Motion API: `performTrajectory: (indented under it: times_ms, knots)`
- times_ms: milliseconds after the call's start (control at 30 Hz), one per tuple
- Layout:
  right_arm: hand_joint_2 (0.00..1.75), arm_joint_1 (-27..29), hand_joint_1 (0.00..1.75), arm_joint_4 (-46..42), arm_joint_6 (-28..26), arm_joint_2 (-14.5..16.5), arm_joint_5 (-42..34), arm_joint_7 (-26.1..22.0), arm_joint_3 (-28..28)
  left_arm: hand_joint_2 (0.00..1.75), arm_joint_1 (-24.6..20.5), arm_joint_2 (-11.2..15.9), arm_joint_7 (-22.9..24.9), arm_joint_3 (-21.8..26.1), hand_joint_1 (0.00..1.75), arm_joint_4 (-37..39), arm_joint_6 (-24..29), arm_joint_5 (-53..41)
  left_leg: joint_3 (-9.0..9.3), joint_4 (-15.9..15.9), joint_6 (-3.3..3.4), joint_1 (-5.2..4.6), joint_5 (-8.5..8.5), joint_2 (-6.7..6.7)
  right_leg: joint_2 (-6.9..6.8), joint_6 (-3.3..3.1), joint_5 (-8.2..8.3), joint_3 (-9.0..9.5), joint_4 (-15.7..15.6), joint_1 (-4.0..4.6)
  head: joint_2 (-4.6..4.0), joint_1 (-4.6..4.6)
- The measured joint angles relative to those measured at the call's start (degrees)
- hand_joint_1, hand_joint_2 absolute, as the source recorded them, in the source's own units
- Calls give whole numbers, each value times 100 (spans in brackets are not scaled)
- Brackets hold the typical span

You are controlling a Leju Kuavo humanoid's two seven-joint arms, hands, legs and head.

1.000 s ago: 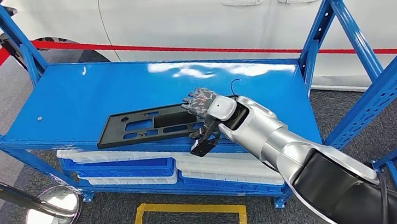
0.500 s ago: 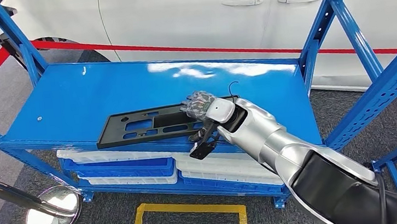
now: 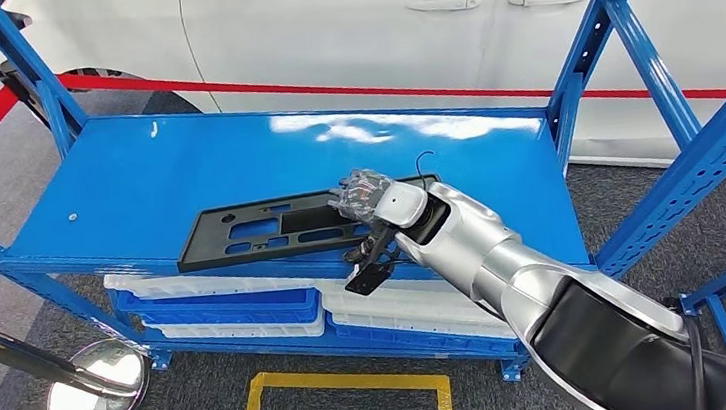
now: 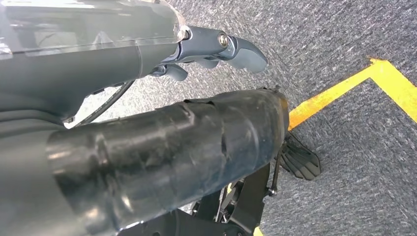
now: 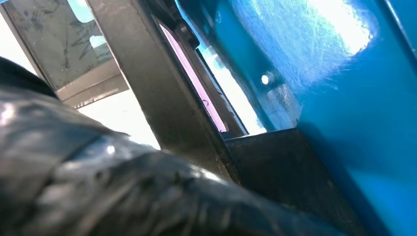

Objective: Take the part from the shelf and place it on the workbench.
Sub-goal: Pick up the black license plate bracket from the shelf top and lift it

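Chrome stanchion base (image 3: 92,388) on grey carpet at far left, beside the yellow floor marking (image 3: 341,388). Above and rightward, a blue shelf (image 3: 135,177) carrying the black part (image 3: 261,231), a flat slotted panel lying near the front edge, its right end set slightly back. Right hand (image 3: 370,196) open at that right end, fingers over the top. White trays (image 3: 218,309) stacked on the lower tier; a white car (image 3: 341,16) behind a red line.

Risk, as judged: if grasped at one end only, the long panel liable to droop or twist on lifting, its far end dragging across the shelf or catching the blue upright (image 3: 603,31) at right; a slip from the fingers equally possible.

Head view giving the whole layout. Right wrist view supplying the close underside: the part's dark edge (image 5: 162,98) against the shelf's blue surface (image 5: 344,73). Left wrist view offering carpet, yellow line (image 4: 344,93) and the left hand (image 4: 216,46), hanging with nothing in it, fingers loosely apart.
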Motion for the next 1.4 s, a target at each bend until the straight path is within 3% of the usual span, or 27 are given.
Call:
performTrajectory:
  times_ms: [633,767,900,1033,1367,1400]
  knots:
    - [0,40,0,-2,-145,-15,-142,-156,61,0,-2,-66,171,2,0,-50,201,3,0,1,0,0,0,0,1,0,0,-3,0,-2,0,0]
    - [175,49,0,-2,-173,-27,-155,-165,85,0,-2,-139,220,3,0,-124,210,11,-1,1,0,0,0,0,1,0,0,-3,0,-2,1,0]
    - [175,50,0,-2,-187,-36,-168,-165,88,0,-1,-165,225,4,0,-168,209,20,0,1,0,0,0,0,1,0,0,-3,0,-1,0,0]
    - [175,50,44,-2,-188,-45,-172,-165,100,0,-1,-184,225,4,0,-194,209,22,-1,1,0,0,0,0,1,0,0,-4,0,-1,1,0]
    - [175,56,44,-2,-198,-68,-196,-165,116,0,-1,-201,225,4,0,-216,209,22,-1,1,0,0,0,0,1,0,0,-4,0,-1,-1,0]
    - [175,56,70,-2,-198,-68,-196,-166,117,0,-1,-201,225,4,0,-216,209,22,-1,1,0,0,0,0,1,0,0,-4,0,-1,-1,0]
